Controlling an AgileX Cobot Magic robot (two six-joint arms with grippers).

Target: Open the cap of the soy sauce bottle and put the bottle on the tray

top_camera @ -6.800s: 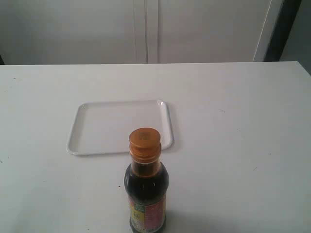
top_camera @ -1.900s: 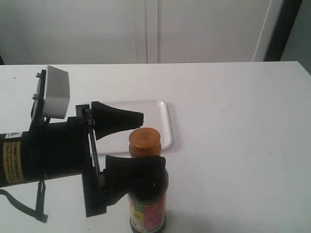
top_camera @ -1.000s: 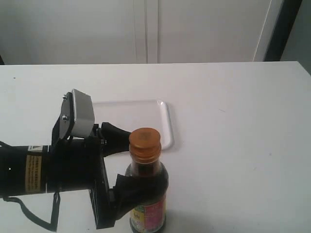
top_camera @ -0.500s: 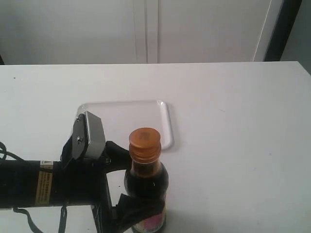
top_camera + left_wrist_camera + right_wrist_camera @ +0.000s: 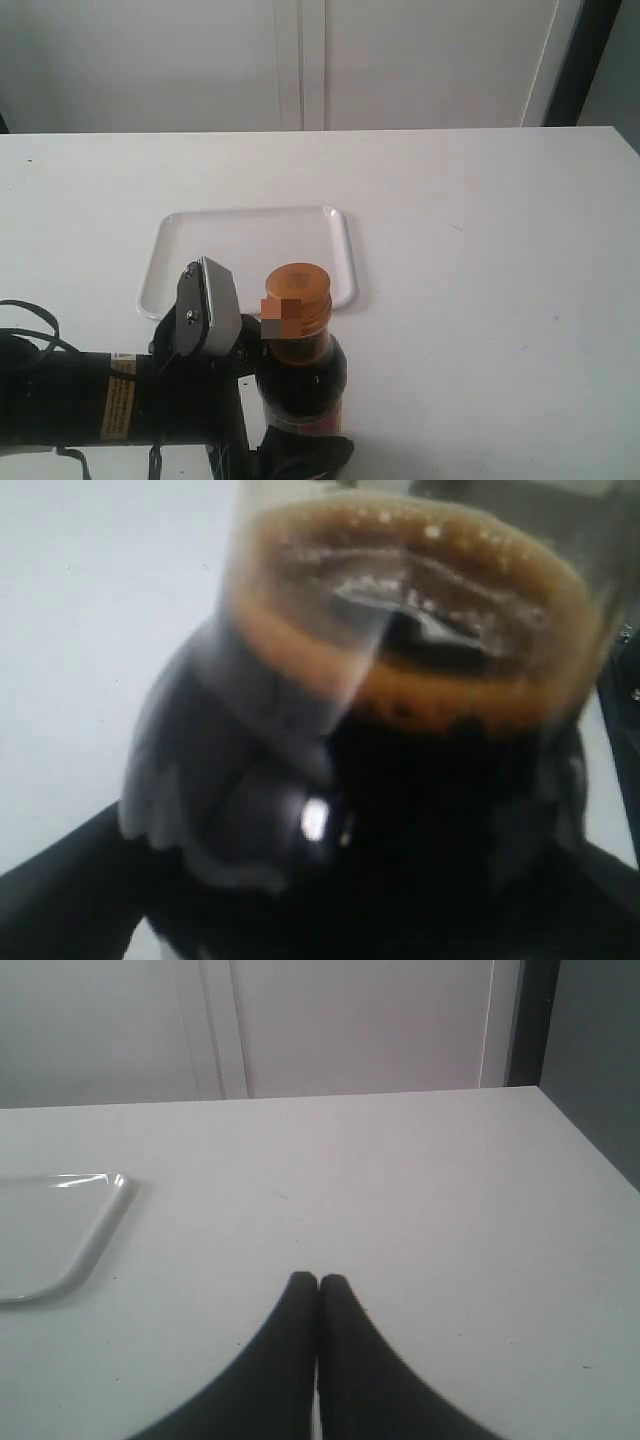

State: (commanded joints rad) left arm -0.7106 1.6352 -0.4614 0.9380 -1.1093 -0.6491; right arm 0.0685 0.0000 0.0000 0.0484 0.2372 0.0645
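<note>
**Left gripper clamped on the bottle, cap down, tray bare**

One bottle stands upright on the white table, near the front edge of the exterior view and just in front of the tray. It is dark glass and holds dark liquid up into the neck; the left wrist view, pressed close against the bottle, shows a brown foamy ring with small bubbles at the liquid's top. The one orange cap sits closed on the neck.

The left gripper comes in from the left and is clamped on the bottle's body, one black finger curling across its lower front and covering most of the label, the other behind and hidden by the glass. In the left wrist view black finger parts frame the bottle on both sides.

One tray lies flat on the table beyond the bottle. It holds nothing. Its near right corner is close behind the cap in the exterior view; the bottle is outside its rim.

The right gripper shows only in its own wrist view, its two black fingertips pressed together with nothing between them, above bare table, with a corner of the tray off to one side.
</note>
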